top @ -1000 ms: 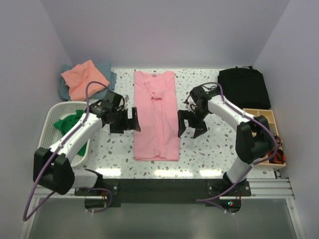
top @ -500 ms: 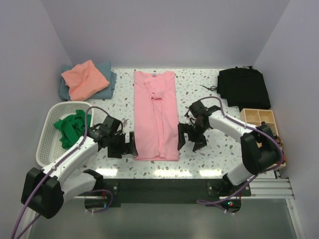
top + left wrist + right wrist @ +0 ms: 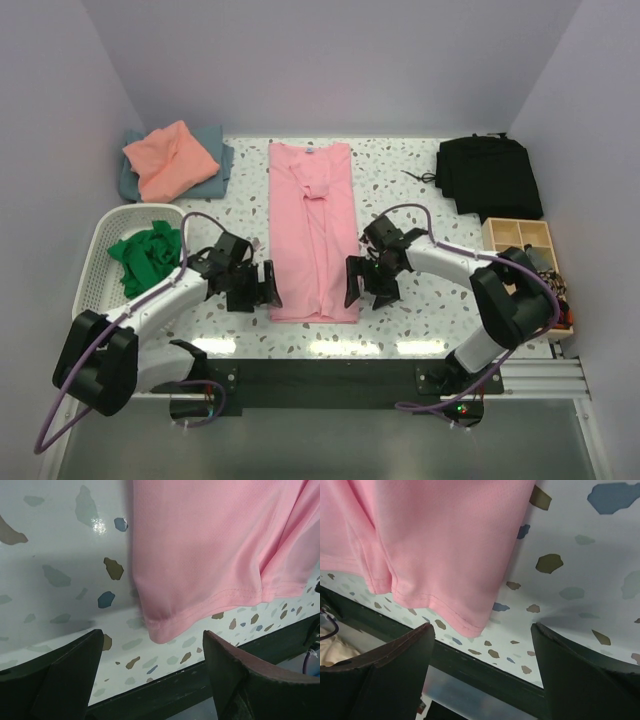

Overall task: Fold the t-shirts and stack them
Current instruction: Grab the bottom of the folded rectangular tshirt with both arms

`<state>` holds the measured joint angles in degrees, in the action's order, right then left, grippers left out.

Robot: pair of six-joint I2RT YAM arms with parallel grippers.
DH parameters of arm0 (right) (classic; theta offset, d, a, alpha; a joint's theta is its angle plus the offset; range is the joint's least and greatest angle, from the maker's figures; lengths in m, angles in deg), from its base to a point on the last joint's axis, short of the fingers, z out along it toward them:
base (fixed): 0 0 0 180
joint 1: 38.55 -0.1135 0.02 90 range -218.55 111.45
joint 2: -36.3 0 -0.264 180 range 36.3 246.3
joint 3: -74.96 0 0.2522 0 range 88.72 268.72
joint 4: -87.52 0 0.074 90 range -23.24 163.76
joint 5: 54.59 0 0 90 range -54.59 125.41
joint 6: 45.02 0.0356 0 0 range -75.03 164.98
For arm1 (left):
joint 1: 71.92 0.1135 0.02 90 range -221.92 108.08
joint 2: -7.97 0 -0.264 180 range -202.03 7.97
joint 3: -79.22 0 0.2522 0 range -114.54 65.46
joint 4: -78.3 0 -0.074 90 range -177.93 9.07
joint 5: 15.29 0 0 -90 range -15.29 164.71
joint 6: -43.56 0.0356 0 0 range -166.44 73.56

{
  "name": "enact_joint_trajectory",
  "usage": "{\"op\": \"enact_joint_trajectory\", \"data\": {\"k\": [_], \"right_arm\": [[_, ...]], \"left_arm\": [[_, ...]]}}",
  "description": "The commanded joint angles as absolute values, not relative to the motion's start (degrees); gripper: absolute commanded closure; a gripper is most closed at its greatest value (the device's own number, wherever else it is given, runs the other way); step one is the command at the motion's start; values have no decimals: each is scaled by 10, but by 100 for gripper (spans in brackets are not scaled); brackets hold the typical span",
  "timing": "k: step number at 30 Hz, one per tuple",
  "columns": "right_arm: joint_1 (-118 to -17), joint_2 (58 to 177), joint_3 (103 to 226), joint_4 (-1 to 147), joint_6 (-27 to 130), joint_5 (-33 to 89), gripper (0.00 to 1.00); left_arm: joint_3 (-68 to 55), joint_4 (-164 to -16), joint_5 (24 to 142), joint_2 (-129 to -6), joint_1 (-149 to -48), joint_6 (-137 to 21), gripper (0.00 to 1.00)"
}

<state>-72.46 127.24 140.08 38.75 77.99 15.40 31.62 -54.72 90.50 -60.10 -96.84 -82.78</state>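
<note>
The light pink cotton t-shirt [image 3: 312, 235], folded lengthwise into a long strip, lies flat at the middle of the speckled white table [image 3: 245, 200], collar far and hem near. The left gripper [image 3: 264, 286] and right gripper [image 3: 358, 283] sit low at the two hem corners, fingers spread and grasping nothing. Each should pinch every layer at its corner, level with the other, then carry the hem evenly toward the collar.

The left arm [image 3: 160, 298] and right arm [image 3: 447, 262] are showing white links and black joints. A purple cable [image 3: 182, 243] is trailing along each. The left gripper [image 3: 258, 285] and right gripper [image 3: 362, 283] are wearing black, wedge-shaped fingers [image 3: 60, 675].
</note>
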Motion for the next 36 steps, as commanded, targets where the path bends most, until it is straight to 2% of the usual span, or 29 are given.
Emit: {"op": "enact_joint_trajectory", "data": {"k": [1, 5, 11, 19, 20, 22, 23, 24, 27, 28, 29, 30, 36], "right_arm": [[-733, 1281, 1381, 416, 806, 158, 18], [-739, 1294, 1367, 428, 812, 149, 22], [-755, 1305, 1361, 445, 816, 139, 27], [-767, 1332, 1353, 477, 823, 116, 52], [-767, 1332, 1353, 482, 823, 116, 54], [-767, 1331, 1354, 485, 822, 115, 61], [-768, 1329, 1356, 487, 820, 115, 63], [-768, 1328, 1361, 485, 815, 116, 71], [-768, 1325, 1377, 479, 804, 121, 81], [-767, 1321, 1381, 473, 800, 125, 91], [-768, 1316, 1388, 463, 798, 128, 96], [-767, 1311, 1391, 457, 793, 132, 100], [-768, 1280, 1453, 391, 770, 137, 100]], "left_arm": [[333, -584, 917, -598, -974, -835, 16], [350, -605, 937, -593, -980, -847, 22], [366, -631, 956, -610, -988, -854, 41], [375, -670, 966, -630, -990, -859, 60], [373, -673, 966, -634, -990, -858, 67], [367, -678, 963, -637, -990, -857, 72], [364, -679, 962, -640, -990, -856, 78], [358, -681, 961, -642, -990, -856, 80], [341, -681, 960, -649, -990, -849, 89], [336, -679, 961, -651, -990, -846, 93], [330, -675, 962, -657, -990, -844, 100], [319, -669, 962, -659, -990, -843, 100], [247, -608, 961, -660, -990, -830, 100]]}}
